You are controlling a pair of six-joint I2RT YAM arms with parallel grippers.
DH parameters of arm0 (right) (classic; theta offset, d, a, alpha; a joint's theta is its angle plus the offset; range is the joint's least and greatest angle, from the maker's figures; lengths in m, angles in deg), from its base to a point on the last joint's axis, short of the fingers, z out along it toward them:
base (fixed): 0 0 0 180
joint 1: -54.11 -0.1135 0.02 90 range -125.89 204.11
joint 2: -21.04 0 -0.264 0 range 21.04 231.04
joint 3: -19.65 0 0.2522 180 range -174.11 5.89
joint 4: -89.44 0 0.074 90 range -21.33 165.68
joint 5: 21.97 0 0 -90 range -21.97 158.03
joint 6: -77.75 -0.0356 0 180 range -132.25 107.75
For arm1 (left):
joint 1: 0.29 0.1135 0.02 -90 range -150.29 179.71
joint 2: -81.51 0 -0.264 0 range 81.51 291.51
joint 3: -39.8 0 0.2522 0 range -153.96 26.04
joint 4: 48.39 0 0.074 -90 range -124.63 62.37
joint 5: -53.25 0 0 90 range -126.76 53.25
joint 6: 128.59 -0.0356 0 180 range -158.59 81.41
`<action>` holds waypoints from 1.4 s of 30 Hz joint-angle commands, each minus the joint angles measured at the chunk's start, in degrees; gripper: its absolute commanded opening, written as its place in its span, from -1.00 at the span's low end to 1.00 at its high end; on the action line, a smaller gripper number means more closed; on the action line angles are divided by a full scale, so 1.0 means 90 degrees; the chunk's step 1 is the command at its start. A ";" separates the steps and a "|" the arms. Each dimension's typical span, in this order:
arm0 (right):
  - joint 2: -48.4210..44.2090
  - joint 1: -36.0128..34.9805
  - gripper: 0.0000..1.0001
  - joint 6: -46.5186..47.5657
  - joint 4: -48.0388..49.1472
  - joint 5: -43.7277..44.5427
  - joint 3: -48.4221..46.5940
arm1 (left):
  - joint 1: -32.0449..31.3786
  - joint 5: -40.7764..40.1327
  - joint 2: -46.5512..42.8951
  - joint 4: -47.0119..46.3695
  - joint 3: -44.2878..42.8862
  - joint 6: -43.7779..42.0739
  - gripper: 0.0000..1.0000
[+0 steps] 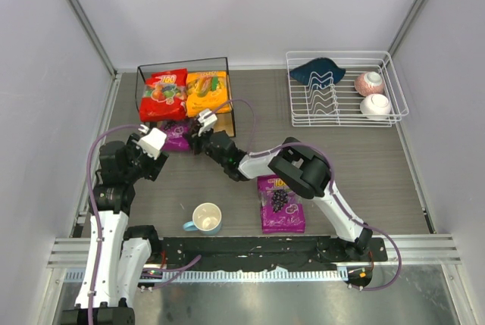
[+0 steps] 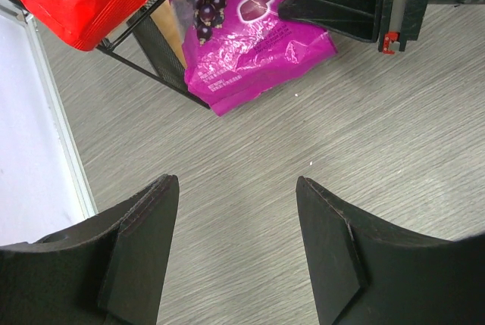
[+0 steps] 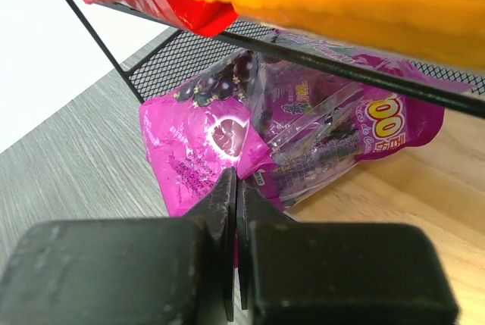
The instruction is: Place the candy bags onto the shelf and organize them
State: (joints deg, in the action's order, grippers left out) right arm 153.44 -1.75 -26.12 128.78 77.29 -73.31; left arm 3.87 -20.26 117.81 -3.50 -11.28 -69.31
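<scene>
The shelf [image 1: 228, 67] stands at the back left. A red candy bag [image 1: 163, 94] and an orange-yellow candy bag [image 1: 207, 92] lie side by side on its top tier. A purple candy bag [image 1: 176, 136] lies on the lower board and sticks out over the front edge onto the table. My right gripper [image 1: 198, 126] is shut on that bag's near edge [image 3: 197, 143], its fingertips [image 3: 236, 179] at the crumpled seam. My left gripper [image 1: 155, 143] is open and empty [image 2: 236, 189] just in front of the same bag [image 2: 250, 52]. A second purple candy bag [image 1: 281, 204] lies flat on the table near my right arm.
A light-blue mug [image 1: 206, 217] stands near the front between the arms. A white wire dish rack [image 1: 299, 117] at the back right holds two bowls [image 1: 370, 82] and a dark blue cloth [image 1: 317, 71]. Grey walls close in both sides.
</scene>
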 commanded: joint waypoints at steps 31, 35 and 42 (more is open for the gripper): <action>-0.0911 0.0181 0.42 -0.0236 0.0847 -0.0257 0.1191 | 0.0045 0.0120 0.0059 -0.0129 -0.0091 -0.0063 0.35; -0.1390 0.0122 0.46 -0.0353 0.0994 -0.0315 0.1612 | 0.0035 0.0150 0.0020 -0.0081 -0.0140 -0.0044 0.35; -0.2746 -0.0083 0.57 -0.0676 0.0196 0.0229 0.2664 | 0.0036 0.0237 -0.0009 -0.0042 -0.0238 0.0005 0.35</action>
State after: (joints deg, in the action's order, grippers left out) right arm 138.25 -0.87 -30.18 132.16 74.67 -53.81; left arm 3.87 -19.98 118.46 -3.48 -11.26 -69.45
